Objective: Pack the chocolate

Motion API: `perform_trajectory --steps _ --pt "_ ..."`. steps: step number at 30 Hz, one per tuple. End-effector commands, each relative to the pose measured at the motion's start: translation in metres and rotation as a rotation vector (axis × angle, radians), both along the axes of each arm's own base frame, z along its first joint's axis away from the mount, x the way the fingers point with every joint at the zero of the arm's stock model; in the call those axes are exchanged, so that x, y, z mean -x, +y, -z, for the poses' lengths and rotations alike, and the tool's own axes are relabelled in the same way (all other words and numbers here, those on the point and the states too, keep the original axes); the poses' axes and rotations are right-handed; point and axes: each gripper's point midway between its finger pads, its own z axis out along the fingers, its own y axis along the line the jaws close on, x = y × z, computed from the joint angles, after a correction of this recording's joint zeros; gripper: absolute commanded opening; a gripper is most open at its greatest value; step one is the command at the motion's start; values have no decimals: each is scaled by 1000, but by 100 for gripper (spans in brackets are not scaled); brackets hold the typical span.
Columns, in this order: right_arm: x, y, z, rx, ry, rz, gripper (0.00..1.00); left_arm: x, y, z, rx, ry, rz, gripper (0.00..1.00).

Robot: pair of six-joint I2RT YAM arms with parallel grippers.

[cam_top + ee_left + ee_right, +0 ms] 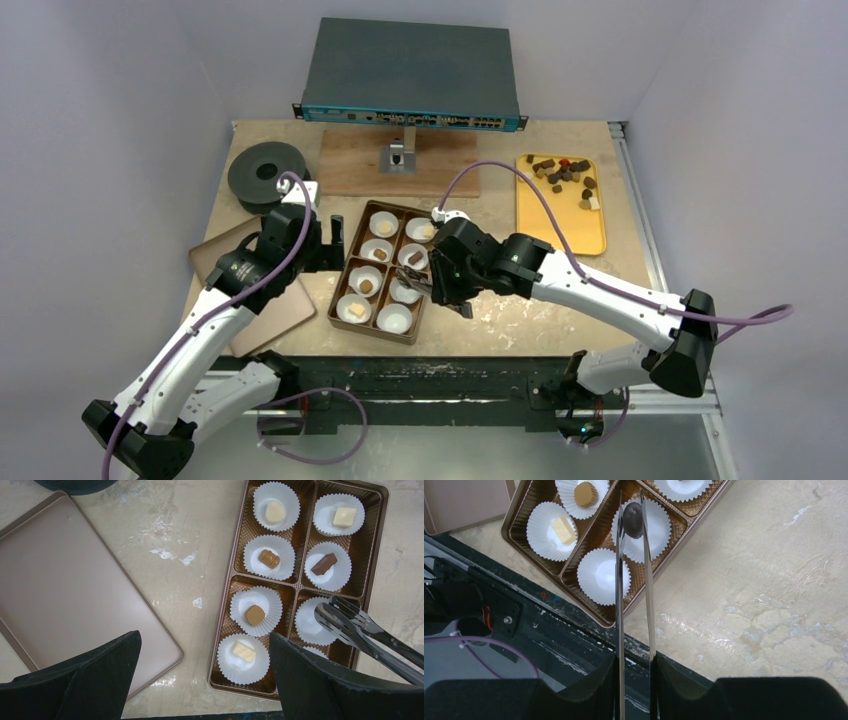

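Chocolate [633, 520] in tongs [619, 605] beyond right claw [634, 666]

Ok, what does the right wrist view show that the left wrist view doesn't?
Only right wrist: the dark round chocolate pinched in the tongs over a paper cup. Only left wrist: two cream pieces at the box's far end. Both: the box, the tongs' tips, a cream block and a tan round piece in the near cups.

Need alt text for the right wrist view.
The right tool grips tongs holding a dark round chocolate over a white paper cup in the brown box. The neighbouring cup is empty; two others hold a cream block and a tan round piece.
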Motion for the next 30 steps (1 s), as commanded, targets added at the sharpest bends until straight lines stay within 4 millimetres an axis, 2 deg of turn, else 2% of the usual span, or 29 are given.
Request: perform_trajectory --steps 1,5,11,16,23,30 --pt "-5 3 -3 -6 -23 17 35 -6 3 -5 9 -28 -32 100" --pt "-5 3 -2 6 -25 10 41 -5 3 -4 8 -26 -32 100" --pt "-7 3 -7 9 -34 5 44 -6 3 -4 7 -24 -33 100" --pt "-11 3 -27 -25 -65 26 45 -6 3 -5 8 -26 -32 100" --pt "-43 -15 -48 -37 -139 104 46 -6 3 -5 8 -27 -33 100" --pt "-74 -43 -56 -55 -182 193 47 -7 1 1 -1 -1 -28 100"
